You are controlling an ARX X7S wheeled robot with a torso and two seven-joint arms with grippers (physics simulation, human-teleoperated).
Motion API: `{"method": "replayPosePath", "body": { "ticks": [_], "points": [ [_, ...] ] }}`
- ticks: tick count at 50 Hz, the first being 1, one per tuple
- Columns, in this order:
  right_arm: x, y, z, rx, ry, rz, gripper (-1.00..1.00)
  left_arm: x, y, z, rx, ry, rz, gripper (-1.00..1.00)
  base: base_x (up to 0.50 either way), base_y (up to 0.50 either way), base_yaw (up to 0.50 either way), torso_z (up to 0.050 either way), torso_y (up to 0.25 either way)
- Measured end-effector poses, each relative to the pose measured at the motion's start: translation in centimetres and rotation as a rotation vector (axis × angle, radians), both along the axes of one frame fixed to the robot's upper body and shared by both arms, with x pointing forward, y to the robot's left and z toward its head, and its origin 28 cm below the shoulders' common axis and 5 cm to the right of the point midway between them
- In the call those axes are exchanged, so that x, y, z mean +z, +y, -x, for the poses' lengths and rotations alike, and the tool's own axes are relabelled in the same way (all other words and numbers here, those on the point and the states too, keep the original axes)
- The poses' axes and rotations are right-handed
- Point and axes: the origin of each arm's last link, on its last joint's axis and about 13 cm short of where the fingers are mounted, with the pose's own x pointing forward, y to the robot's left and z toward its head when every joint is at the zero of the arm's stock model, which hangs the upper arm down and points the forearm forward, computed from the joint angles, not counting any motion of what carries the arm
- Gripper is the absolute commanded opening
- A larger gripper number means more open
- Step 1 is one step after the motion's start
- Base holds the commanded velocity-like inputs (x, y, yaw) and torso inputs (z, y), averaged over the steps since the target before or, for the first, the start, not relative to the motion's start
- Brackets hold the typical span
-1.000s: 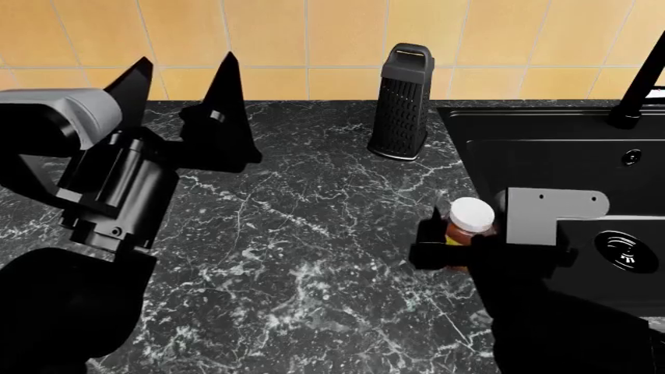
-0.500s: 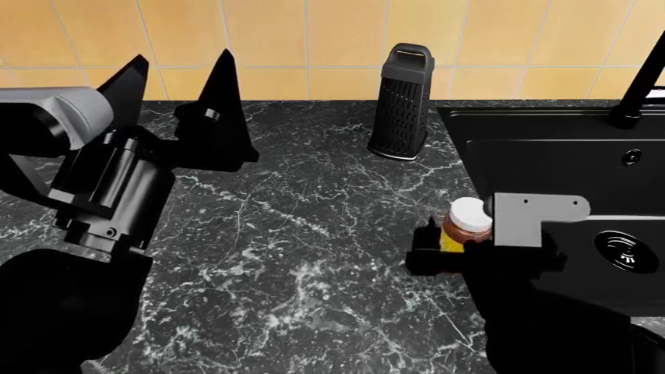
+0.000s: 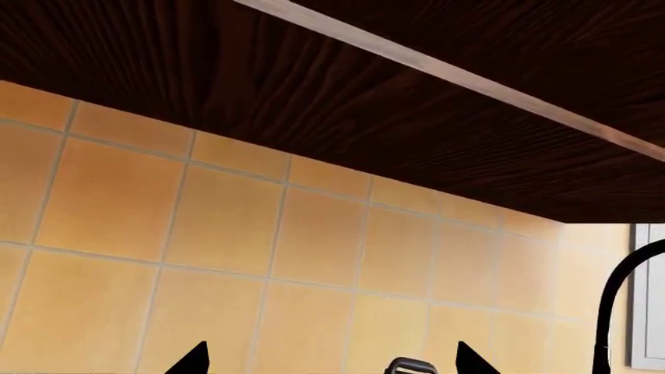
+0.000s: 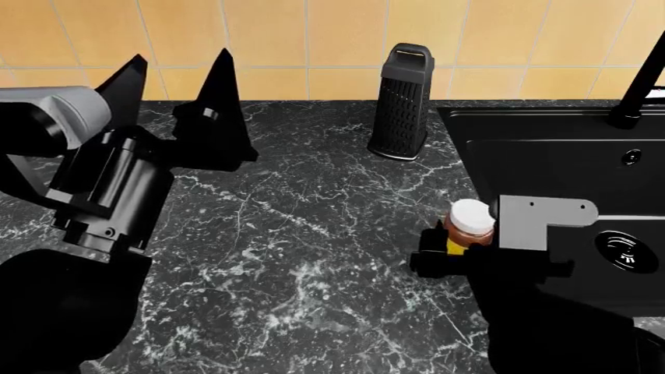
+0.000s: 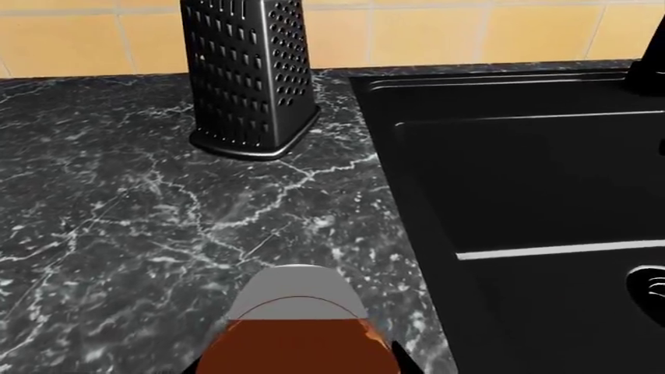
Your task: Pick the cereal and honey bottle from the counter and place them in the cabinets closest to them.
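**Booth:** Where's your right claw at?

**Me:** My right gripper [image 4: 441, 253] is clamped around the honey bottle [image 4: 469, 226], down near the front of the counter [image 4: 301, 257], just beside the rim of the black sink [image 4: 550, 148]. From the head view the white cap pokes up above my fingers; in the right wrist view the amber body [image 5: 296, 347] fills the near edge. Whether the base sits on the marble or hangs just off it, I honestly can't tell, my own arm hides it.

**Booth:** And the left?

**Me:** My left gripper [image 4: 177, 86] is up toward the tiled wall [image 4: 311, 47], its two black fingers spread apart, nothing between them. Its wrist camera looks at tile and the dark wood underside of a cabinet [image 3: 343, 70].

**Booth:** Anything else on the worktop?

**Me:** The black grater [image 4: 400, 101] stands upright by the wall, well apart from the bottle.
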Motion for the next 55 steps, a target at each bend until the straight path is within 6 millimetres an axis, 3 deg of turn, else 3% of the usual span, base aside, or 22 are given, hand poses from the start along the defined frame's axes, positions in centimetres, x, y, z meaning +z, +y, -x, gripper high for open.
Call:
{"method": "replayPosePath", "body": {
  "ticks": [10, 22, 35, 43, 48, 55],
  "points": [
    [0.8, 0.1, 0.6, 0.025, -0.076, -0.03, -1.0, -0.1, 0.0, -0.5, 0.006, 0.015, 0.002, 1.0, 0.0, 0.0, 0.0, 0.0, 0.0],
    [4.3, 0.1, 1.5, 0.091, -0.205, -0.031, -1.0, 0.4, -0.2, -3.3, 0.017, 0.067, 0.016, 1.0, 0.0, 0.0, 0.0, 0.0, 0.001],
    [8.5, -0.1, 2.6, 0.158, -0.282, -0.008, -1.0, 2.5, -1.0, -9.5, 0.045, 0.158, 0.029, 1.0, 0.0, 0.0, 0.0, 0.0, 0.0],
    [10.8, -0.1, 3.3, 0.2, -0.31, 0.009, -1.0, 3.2, -1.5, -15.4, 0.069, 0.251, 0.03, 1.0, 0.0, 0.0, 0.0, 0.0, 0.0],
    [12.2, 0.0, 3.7, 0.228, -0.323, 0.021, -1.0, 2.7, -1.5, -18.6, 0.108, 0.329, 0.027, 1.0, 0.0, 0.0, 0.0, 0.0, 0.0],
    [13.8, 0.1, 4.0, 0.265, -0.344, 0.044, -1.0, 1.3, -0.9, -20.2, 0.18, 0.41, -0.005, 1.0, 0.0, 0.0, 0.0, 0.0, 0.001]
  ]
}}
